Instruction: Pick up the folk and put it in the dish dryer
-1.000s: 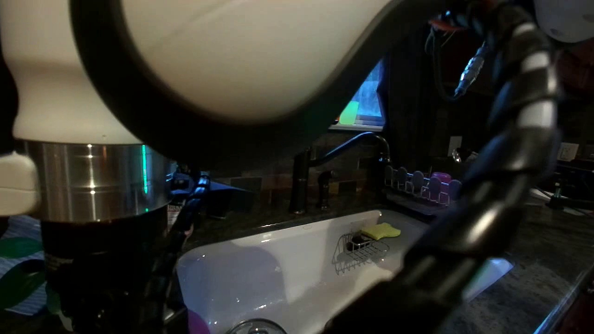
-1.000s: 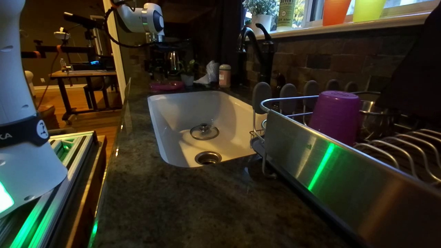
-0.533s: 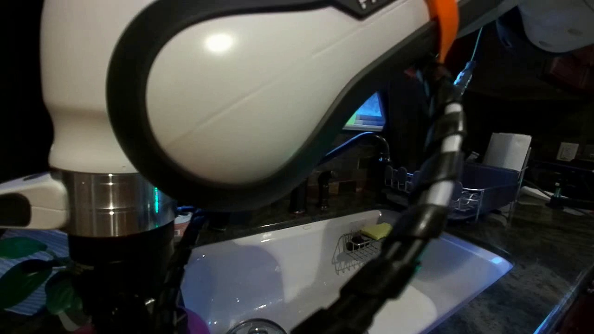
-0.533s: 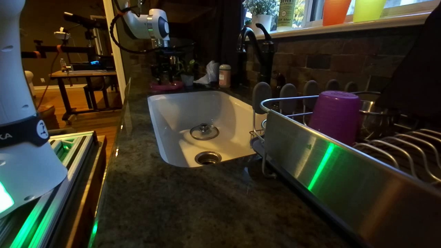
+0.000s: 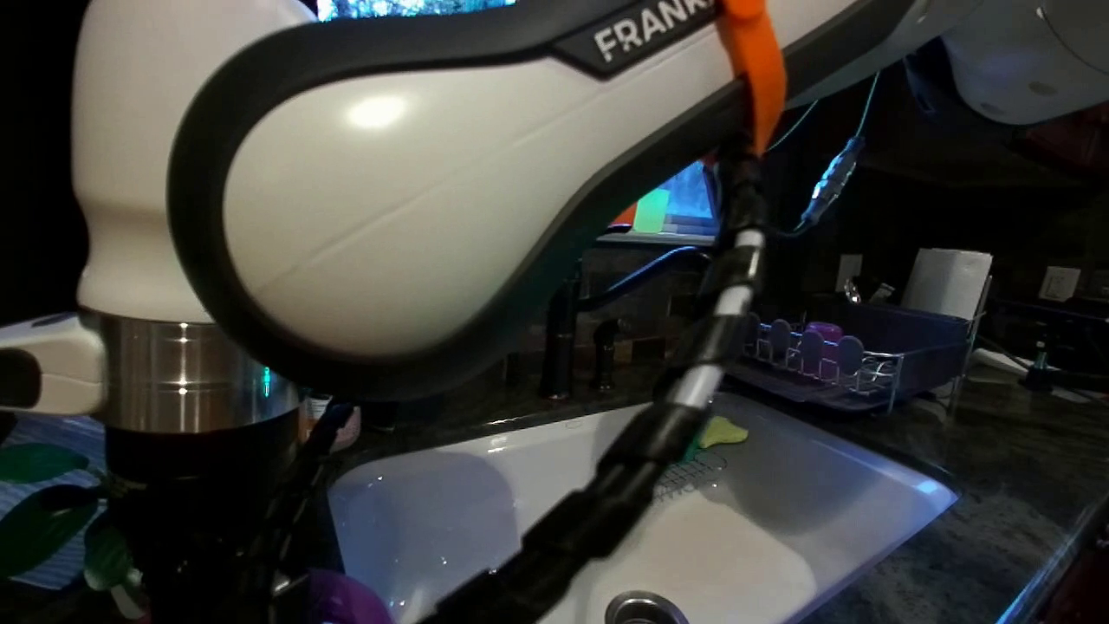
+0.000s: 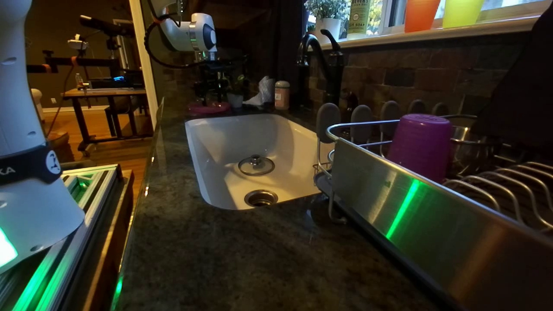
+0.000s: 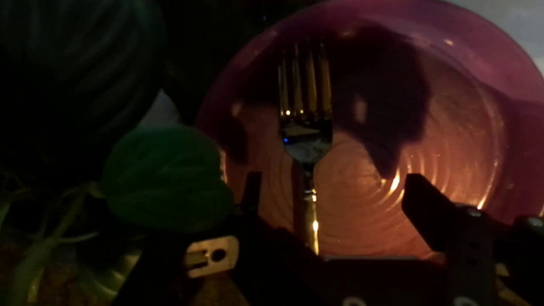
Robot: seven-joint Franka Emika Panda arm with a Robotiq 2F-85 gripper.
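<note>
The silver fork (image 7: 307,142) lies on a magenta plate (image 7: 463,136), tines toward the top of the wrist view. Its handle end is hidden by the gripper. My gripper (image 7: 332,182) is open and empty, its fingertips apart on either side of the fork's handle. How far above the plate it is I cannot tell. In an exterior view the dark gripper (image 6: 209,88) is over the plate (image 6: 201,109) beyond the sink's far end. The dish dryer (image 6: 380,185), a wire rack with a steel side, stands at the sink's near end; it also shows in an exterior view (image 5: 927,342).
A potted plant (image 6: 236,98) stands beside the plate; its leaf (image 7: 165,178) is close to the left finger. The white sink (image 6: 203,168) holds a glass lid (image 6: 256,166). A faucet (image 6: 332,82) and a pink jar (image 6: 281,97) stand behind. A purple cup (image 6: 419,147) is in the rack.
In an exterior view the arm and gripper have come down toward the plate and shifted slightly right. The hanging cable has swung. The dish dryer and the sink have not moved.
</note>
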